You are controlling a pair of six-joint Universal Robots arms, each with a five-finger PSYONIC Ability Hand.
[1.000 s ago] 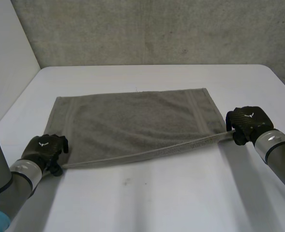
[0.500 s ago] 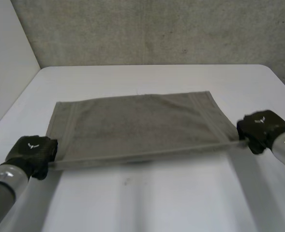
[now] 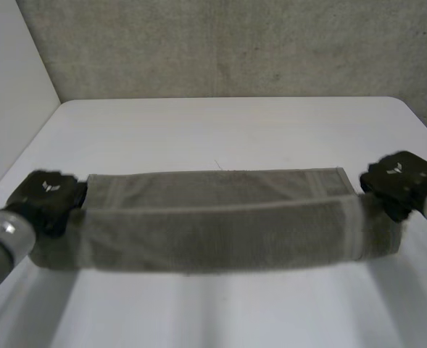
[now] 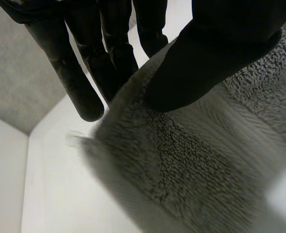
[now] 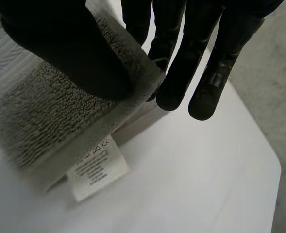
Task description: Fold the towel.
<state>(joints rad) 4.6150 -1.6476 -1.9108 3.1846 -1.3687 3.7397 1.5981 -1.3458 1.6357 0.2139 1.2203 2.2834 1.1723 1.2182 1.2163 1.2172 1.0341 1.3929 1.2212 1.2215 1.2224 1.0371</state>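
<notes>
The grey towel hangs stretched between my two hands above the white table, sagging in a long band with its far part trailing behind. My left hand pinches the towel's left corner. In the left wrist view the thumb presses the cloth against the fingers behind it. My right hand pinches the right corner. In the right wrist view its thumb lies on top of the towel and its fingers are underneath. A white care label hangs from that corner.
A grey wall rises behind the table's far edge, and a white wall stands at the left. Bare tabletop lies beyond the towel and in front of it.
Both hands have lifted the towel's near edge off the table and carried it up and away. The towel, flat before, now hangs between them. The left hand has tightened on its corner.
</notes>
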